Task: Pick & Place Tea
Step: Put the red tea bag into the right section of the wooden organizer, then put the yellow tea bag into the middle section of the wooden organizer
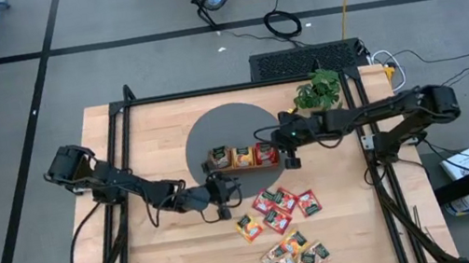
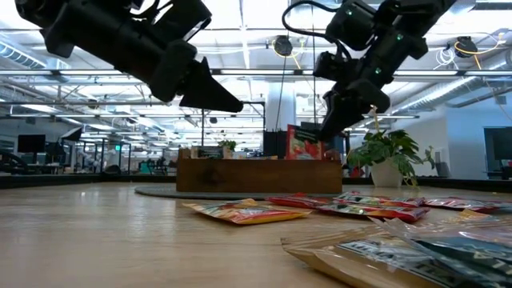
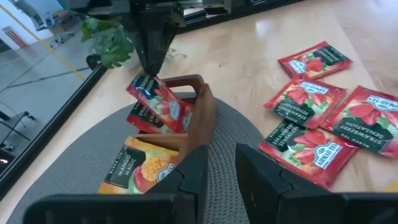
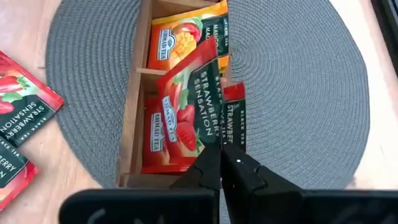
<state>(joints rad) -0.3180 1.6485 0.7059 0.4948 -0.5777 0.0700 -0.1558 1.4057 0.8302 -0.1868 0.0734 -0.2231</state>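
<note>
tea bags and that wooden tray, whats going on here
The right gripper is shut on a red strawberry sachet, holding it over the end compartment of the wooden tray, where other red sachets already stand. The middle compartment holds orange mango sachets. The left gripper hangs beside the tray above the grey mat, holding nothing that shows. More sachets, red, orange and green, lie loose on the table.

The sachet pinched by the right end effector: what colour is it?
Red with a dark green band, the sachet shows best in the right wrist view.
</note>
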